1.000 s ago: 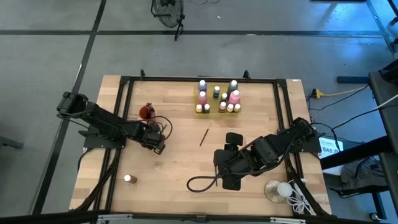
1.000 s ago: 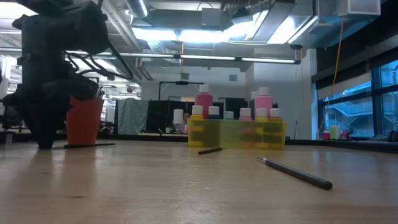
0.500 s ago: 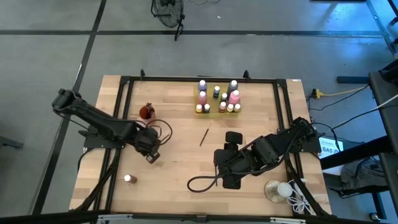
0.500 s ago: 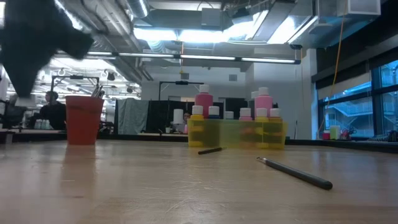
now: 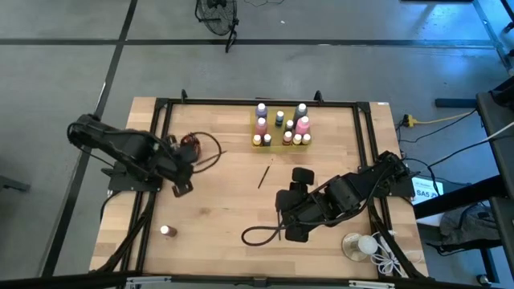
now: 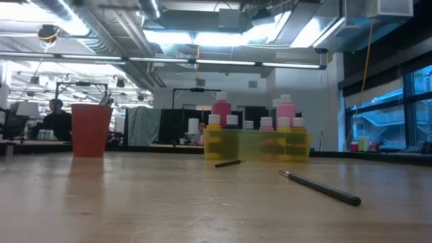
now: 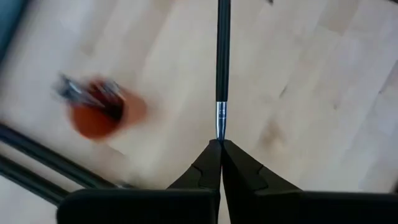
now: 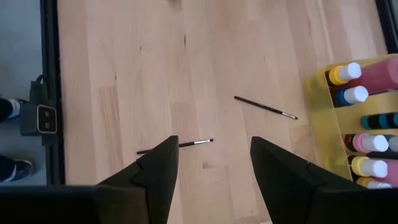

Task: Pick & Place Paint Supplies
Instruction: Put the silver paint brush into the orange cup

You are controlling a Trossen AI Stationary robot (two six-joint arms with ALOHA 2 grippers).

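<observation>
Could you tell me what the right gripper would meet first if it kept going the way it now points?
Probably the nearer paintbrush lying on the table, just ahead of the open right gripper; beyond it the table top blocks the way, though depth is unclear.

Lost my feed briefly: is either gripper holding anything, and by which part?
The left gripper pinches a paintbrush by its metal ferrule end; the right gripper is open and empty.

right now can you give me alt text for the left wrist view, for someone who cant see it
The left gripper is shut on a thin dark-handled paintbrush that points straight out over the wooden table. A blurred red cup holding brushes stands off to one side.
</observation>
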